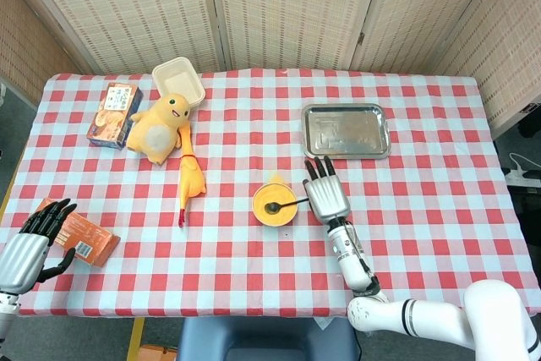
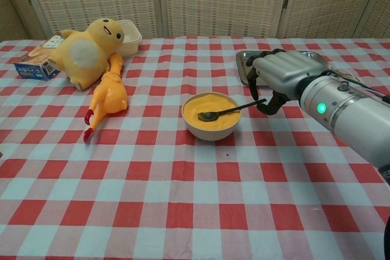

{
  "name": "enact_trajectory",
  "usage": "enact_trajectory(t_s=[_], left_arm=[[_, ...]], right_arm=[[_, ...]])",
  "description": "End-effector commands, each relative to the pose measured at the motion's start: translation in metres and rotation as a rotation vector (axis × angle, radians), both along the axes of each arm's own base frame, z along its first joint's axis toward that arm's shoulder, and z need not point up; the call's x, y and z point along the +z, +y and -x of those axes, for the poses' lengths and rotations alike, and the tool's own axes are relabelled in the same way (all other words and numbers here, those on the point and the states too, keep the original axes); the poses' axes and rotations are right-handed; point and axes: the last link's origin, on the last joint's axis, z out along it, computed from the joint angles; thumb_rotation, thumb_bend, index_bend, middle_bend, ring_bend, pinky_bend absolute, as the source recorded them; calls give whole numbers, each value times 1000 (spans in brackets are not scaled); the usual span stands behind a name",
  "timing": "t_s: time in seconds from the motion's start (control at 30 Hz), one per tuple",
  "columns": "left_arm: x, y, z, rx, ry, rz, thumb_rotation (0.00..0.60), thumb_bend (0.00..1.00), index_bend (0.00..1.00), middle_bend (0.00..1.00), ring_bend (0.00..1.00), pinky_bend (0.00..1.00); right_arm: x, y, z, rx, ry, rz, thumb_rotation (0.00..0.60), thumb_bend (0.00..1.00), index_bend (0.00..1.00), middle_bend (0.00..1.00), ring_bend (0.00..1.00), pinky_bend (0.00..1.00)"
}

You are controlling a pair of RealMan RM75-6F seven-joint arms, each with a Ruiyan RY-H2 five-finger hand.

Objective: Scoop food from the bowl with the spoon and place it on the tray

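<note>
Head view alone shows left hand (image 1: 30, 247) beside orange box (image 1: 84, 238).

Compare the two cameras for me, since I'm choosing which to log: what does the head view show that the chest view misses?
Only the head view shows the left robot hand by an orange box, and the whole tray. Only the chest view shows the right robot hand fingers curled beside the spoon handle. Both show the bowl, plush dinosaur-like toy and rubber chicken.

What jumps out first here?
The orange-filled bowl mid-table, with the spoon resting in it, handle toward the right hand hovering at its tip. Beyond that hand lies the steel tray; far left sits a yellow plush dinosaur-like toy beside a rubber chicken.
</note>
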Motion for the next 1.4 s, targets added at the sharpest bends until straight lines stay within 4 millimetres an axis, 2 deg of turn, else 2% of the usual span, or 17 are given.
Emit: enact_trajectory(t_s=[0.03,0.77,0.9,1.07,1.4], left_arm=[[0,0,0,0,1,0,600,439,0,0,0,131],[0,0,0,5,5,-4,600,439,0,0,0,131],[1,0,0,4,4,-5,600,440,0,0,0,132],[1,0,0,3,3,-7,600,438,0,0,0,135],[1,-1,0,3,1,-10,600,438,0,0,0,136]], right_arm=[[0,0,0,1,3,4,600,293,544,71,0,0],[-1,-3,2,9,11,9,600,297,549,71,0,0],[-1,-3,2,10,15,9,600,324,549,71,0,0],[-2,-3,2,15,23,9,600,420,554,71,0,0],[-1,-3,2,21,27,21,600,430,581,83,0,0]])
